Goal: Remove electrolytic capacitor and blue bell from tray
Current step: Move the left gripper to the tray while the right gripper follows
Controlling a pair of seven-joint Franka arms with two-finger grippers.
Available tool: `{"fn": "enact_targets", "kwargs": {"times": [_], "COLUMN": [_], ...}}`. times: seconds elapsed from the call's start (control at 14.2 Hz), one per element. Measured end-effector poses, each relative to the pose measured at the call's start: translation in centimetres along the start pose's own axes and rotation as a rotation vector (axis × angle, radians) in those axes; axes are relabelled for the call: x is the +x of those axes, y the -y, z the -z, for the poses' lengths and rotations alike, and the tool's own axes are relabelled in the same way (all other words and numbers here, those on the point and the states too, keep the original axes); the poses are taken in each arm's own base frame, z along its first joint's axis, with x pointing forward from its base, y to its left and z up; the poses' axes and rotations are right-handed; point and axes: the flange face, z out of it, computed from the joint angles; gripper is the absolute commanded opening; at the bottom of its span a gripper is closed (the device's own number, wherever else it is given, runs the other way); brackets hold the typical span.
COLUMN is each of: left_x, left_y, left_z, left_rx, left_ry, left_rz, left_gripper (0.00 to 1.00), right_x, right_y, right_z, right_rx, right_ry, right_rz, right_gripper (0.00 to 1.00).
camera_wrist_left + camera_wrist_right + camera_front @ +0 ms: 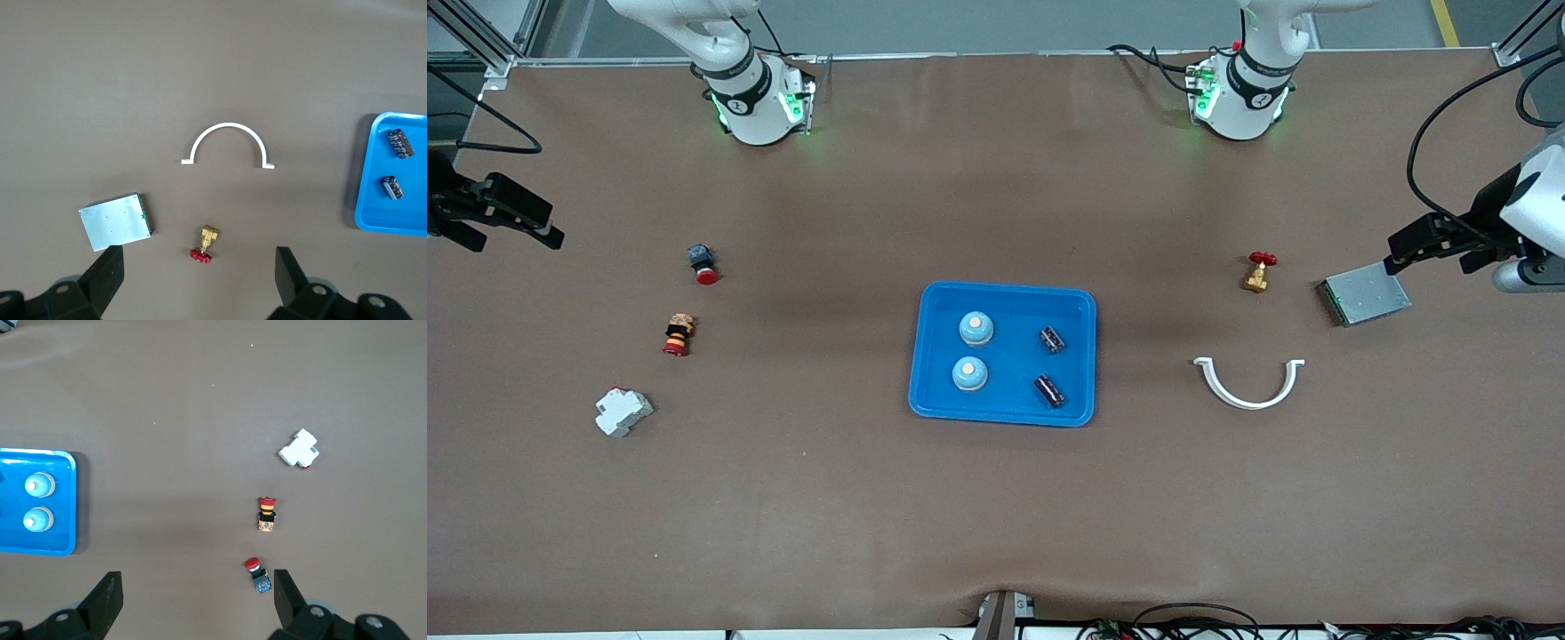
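A blue tray lies at the table's middle. In it are two light-blue bells and two dark capacitors. The capacitors show in the left wrist view, and the bells show in the right wrist view. My left gripper is open and empty, up over the left arm's end of the table beside a metal plate. My right gripper is open and empty, up over the right arm's end.
Toward the left arm's end lie a brass valve with a red handle, a grey metal plate and a white half-ring clip. Toward the right arm's end lie a red push button, an orange-and-red button and a white breaker.
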Motion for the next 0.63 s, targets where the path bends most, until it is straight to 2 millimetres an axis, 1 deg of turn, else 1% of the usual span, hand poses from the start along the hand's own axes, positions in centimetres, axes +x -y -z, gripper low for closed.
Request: {"fn": "enact_targets", "kwargs": {"times": [0.28, 0.42, 0.56, 0.63], "left_x": [0.0, 0.0, 0.3, 0.5], "left_y": [-1.0, -1.0, -0.9, -0.9], "left_z": [-0.1, -0.2, -0.8, -1.5], "left_rx": [0.036, 0.038, 0.038, 0.038], "left_ry": [-0.001, 0.001, 0.014, 0.026], "left_rz": [-0.028, -0.028, -0.026, -0.018], "left_gripper": [1.00, 1.00, 1.00, 1.00], "right_x": [-0.1, -0.2, -0.3, -0.4], "right_y": [0.3, 0.5, 0.5, 0.5], "right_z": [-0.1, 0.1, 0.5, 0.7], "right_rx": [0.000, 0.001, 0.001, 0.001], "right_ry": [0.012, 0.009, -0.001, -0.005], "right_rz": [0.008, 0.011, 0.012, 0.012], "right_gripper": [1.00, 1.00, 1.00, 1.00]}}
